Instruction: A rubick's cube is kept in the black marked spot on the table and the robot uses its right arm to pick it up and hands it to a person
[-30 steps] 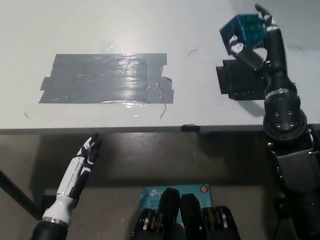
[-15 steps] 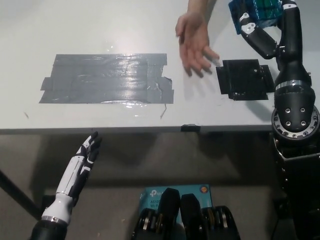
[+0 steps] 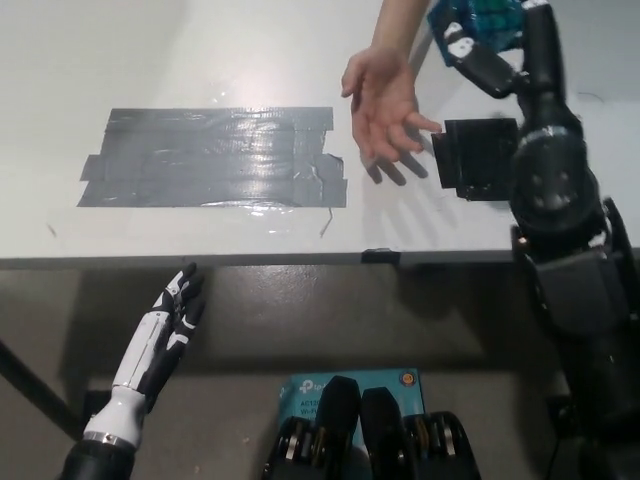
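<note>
While one right robot hand (image 3: 490, 45) grips one cube (image 3: 478, 18), one person's hand (image 3: 383, 103) waits open.

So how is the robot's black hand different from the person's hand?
The robot's right hand is black and closed around the Rubik's cube, while the person's hand is open and holds nothing. The black hand comes up from the lower right on a thick arm; the person's hand reaches in from the top edge, its fingers pointing back toward the robot. Both are over the white table, close beside each other near the black marked spot.
</note>
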